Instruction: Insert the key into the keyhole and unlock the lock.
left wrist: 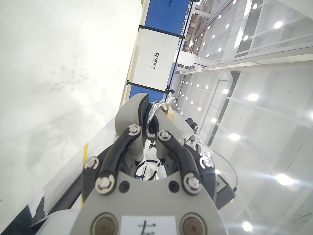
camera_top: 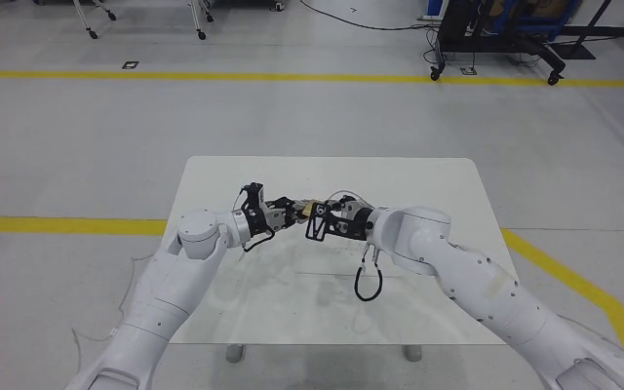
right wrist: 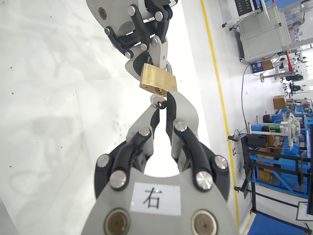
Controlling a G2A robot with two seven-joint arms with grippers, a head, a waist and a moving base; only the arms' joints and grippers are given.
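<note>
Above the middle of the white worktop (camera_top: 429, 185), the two arms meet tip to tip. A black cable loop (camera_top: 368, 283) hangs under the right arm, just right of centre in the top view. On the floor beyond the worktop, a yellow line (camera_top: 292, 76) crosses the upper part of the frame and a black cart (camera_top: 497, 29) stands at the upper right.

The brass lock (camera_top: 310, 208) is held off the worktop between the grippers. The left gripper (camera_top: 291, 211) is clamped on its steel shackle (left wrist: 152, 114), with its fingers covering part of the loop. The right gripper (right wrist: 162, 105) is closing on the round head of the key (right wrist: 158, 102), whose blade sits in the keyhole.

In the top view, lock and key share one left-to-right axis. The shackle points left and the keyhole face points right.
</note>
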